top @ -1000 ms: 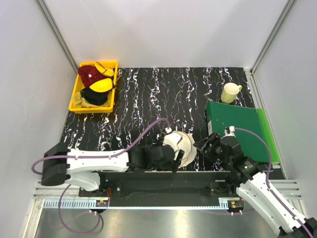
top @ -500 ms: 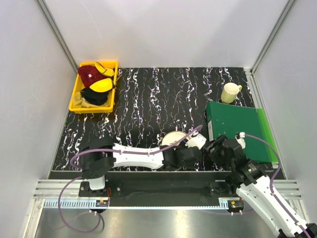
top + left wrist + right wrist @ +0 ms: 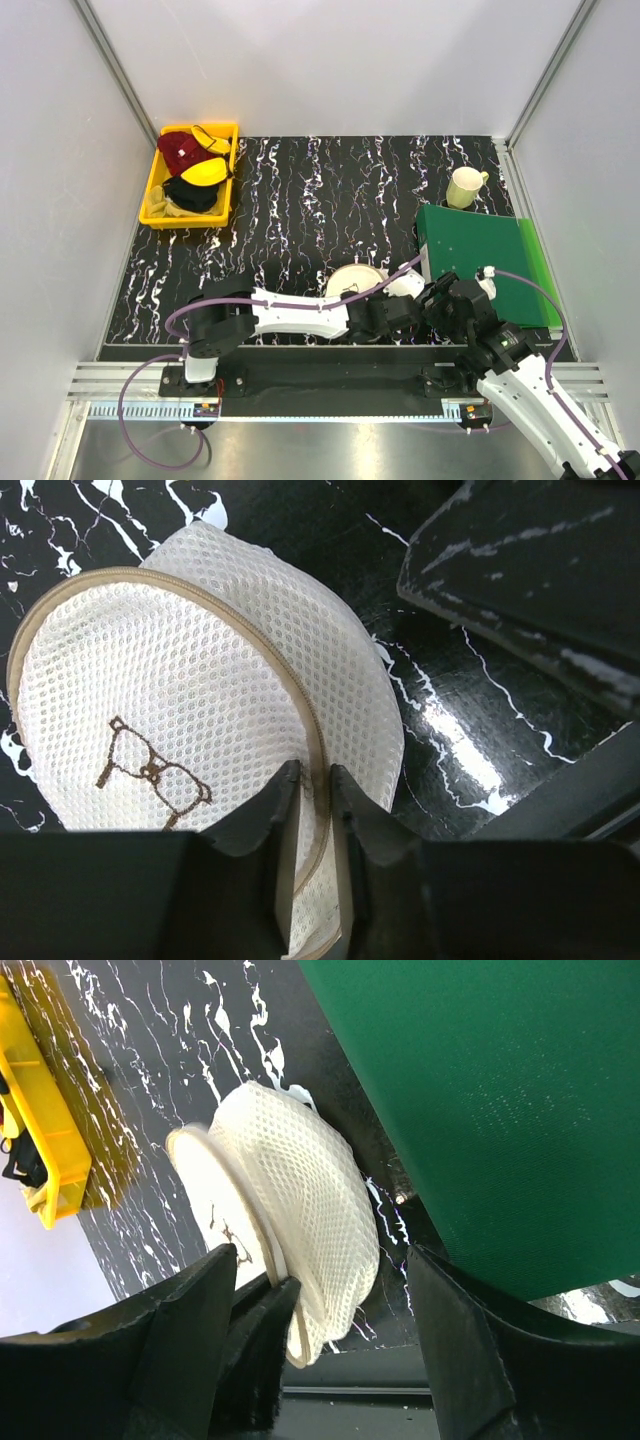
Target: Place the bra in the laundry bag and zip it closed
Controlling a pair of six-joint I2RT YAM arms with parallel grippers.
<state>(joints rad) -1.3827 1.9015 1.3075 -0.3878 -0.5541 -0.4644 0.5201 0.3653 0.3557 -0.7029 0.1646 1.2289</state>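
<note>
The cream-white mesh laundry bag (image 3: 352, 279) stands tilted on edge near the front of the table, its brown bra drawing (image 3: 150, 777) facing the left wrist camera. My left gripper (image 3: 315, 777) is shut on the bag's zip rim (image 3: 300, 695); in the top view it (image 3: 388, 312) reaches across to the bag's right side. My right gripper (image 3: 320, 1345) stands open just right of the bag (image 3: 300, 1195), its fingers apart from the mesh. The mustard-yellow bra (image 3: 163, 208) lies in the yellow bin (image 3: 232, 170) at the far left.
The bin also holds a dark red garment (image 3: 179, 150) and a bright yellow one with black trim (image 3: 204, 171). A green binder (image 3: 485, 260) lies right of the bag, close to my right gripper. A pale yellow mug (image 3: 464, 187) stands behind it.
My left arm has swung right across the front of the bag and its jaws have closed on the zip rim. The right gripper shifted slightly right.
</note>
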